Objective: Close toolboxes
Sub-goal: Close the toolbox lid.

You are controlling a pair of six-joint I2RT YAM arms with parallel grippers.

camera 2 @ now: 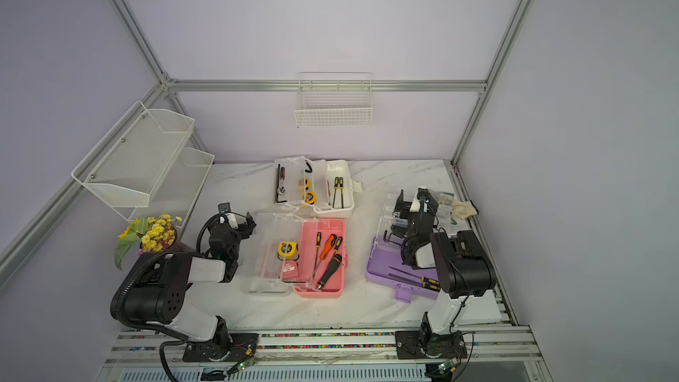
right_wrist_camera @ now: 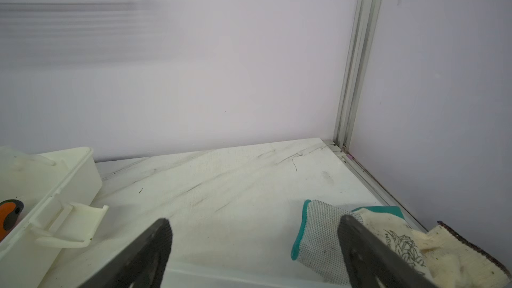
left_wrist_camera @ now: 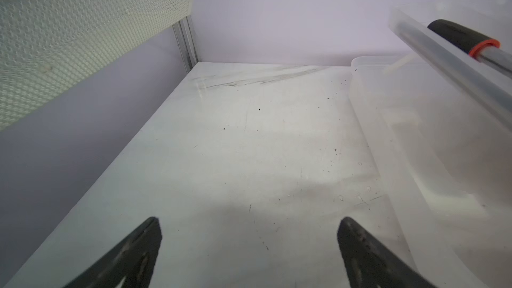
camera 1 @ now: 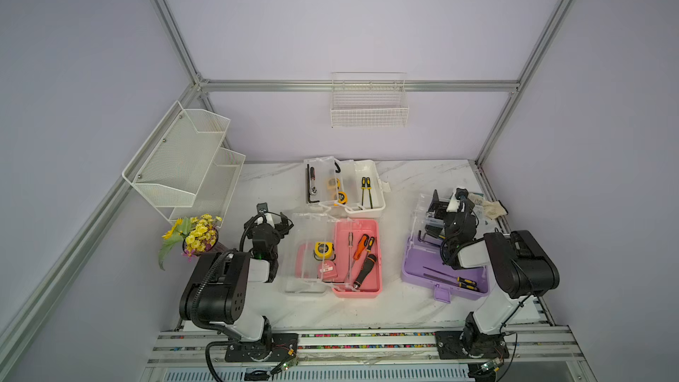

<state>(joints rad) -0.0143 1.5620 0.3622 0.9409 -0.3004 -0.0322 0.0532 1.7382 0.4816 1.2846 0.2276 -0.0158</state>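
Pink toolbox [camera 1: 358, 290] mid tabletop, white toolbox [camera 1: 378, 192] near back edge, purple toolbox [camera 1: 417, 264] near right edge, all open. Left gripper [left_wrist_camera: 249, 221], right gripper [right_wrist_camera: 253, 221]: fingers wide, empty.

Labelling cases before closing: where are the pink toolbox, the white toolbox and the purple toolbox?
pink toolbox [camera 1: 363, 292], in a top view, front wall of its base.
white toolbox [camera 1: 365, 169], in a top view, bare floor of its base.
purple toolbox [camera 1: 442, 293], in a top view, front latch.
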